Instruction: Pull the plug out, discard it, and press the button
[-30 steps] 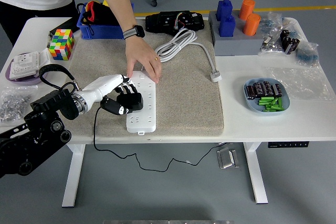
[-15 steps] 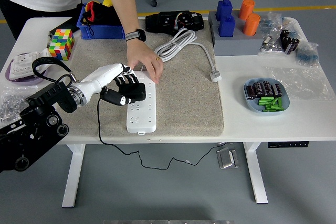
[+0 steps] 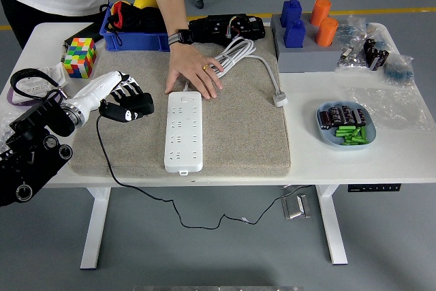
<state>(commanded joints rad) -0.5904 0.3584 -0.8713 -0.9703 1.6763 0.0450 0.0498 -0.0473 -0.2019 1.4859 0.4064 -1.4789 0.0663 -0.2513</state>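
A white power strip (image 3: 184, 129) lies lengthwise on the beige mat (image 3: 238, 127), its sockets bare. My left hand (image 3: 122, 102) is shut on a black plug (image 3: 131, 110), held above the mat's left part, a hand's width left of the strip. The plug's black cord (image 3: 109, 168) hangs down over the table's front edge. A person's hand (image 3: 194, 73) presses flat on the strip's far end. My right arm is out of sight.
A colourful cube (image 3: 80, 56) and a blue bin (image 3: 133, 28) stand at the back left. The strip's white cable (image 3: 235, 56) coils at the mat's back. A grey block with blue and orange cylinders (image 3: 306, 32) and a blue dish of parts (image 3: 346, 126) sit to the right.
My left hand has carried the black plug leftward, away from the power strip, trailing its cord. The person's hand has shifted to the strip's far end.
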